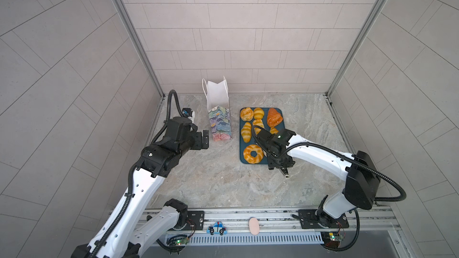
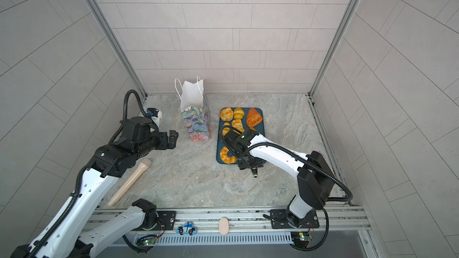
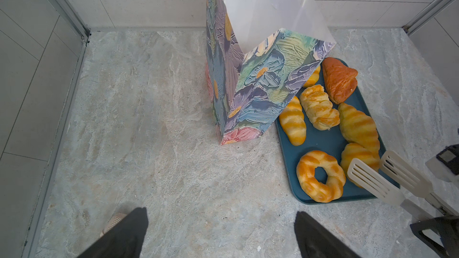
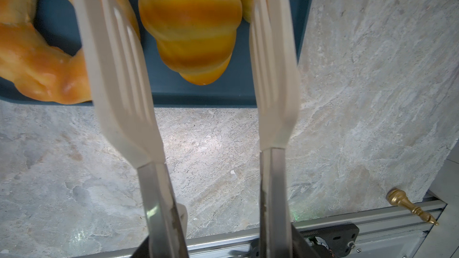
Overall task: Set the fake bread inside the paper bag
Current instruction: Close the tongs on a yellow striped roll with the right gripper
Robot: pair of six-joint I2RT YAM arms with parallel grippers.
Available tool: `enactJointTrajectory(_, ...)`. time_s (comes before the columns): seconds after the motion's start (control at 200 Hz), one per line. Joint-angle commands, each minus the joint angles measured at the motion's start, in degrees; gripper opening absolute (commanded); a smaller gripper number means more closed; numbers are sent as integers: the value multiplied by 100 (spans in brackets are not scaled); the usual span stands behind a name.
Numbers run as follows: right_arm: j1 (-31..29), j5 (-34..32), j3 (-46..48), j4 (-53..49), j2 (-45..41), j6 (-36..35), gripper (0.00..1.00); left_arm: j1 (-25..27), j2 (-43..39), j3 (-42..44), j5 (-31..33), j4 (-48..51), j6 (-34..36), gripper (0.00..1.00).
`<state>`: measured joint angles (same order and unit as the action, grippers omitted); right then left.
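Top of paper bag cut off, tongs blurred, braided ring cropped at the edge

Boxed in on 3 sides by pale grey tiled walls, staggered joints, thin dark grout. Alu corner posts at back L & R. Underneath, grey-beige marble-look worktop, matte w/ slight sheen. Alu rail along front edge, white slotted strip below. Lit softly & evenly, shadows faint.
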<state>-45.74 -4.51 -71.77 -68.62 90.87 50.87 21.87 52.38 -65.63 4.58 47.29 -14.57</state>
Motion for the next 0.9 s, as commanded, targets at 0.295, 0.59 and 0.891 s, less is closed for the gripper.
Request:
enactJointTrajectory(0.295, 172, 12, -126, -37, 227, 16, 56, -31, -26, 48, 91, 104, -2, 100)
enactJointTrajectory(0.59, 299, 12, -228, -52, 360, -117, 58, -30, -57, 29, 104, 116, -2, 100)
enactJointTrajectory(0.891, 328, 74, -250, -55, 477, -245, 52, -27, -81, 23, 130, 141, -2, 100)
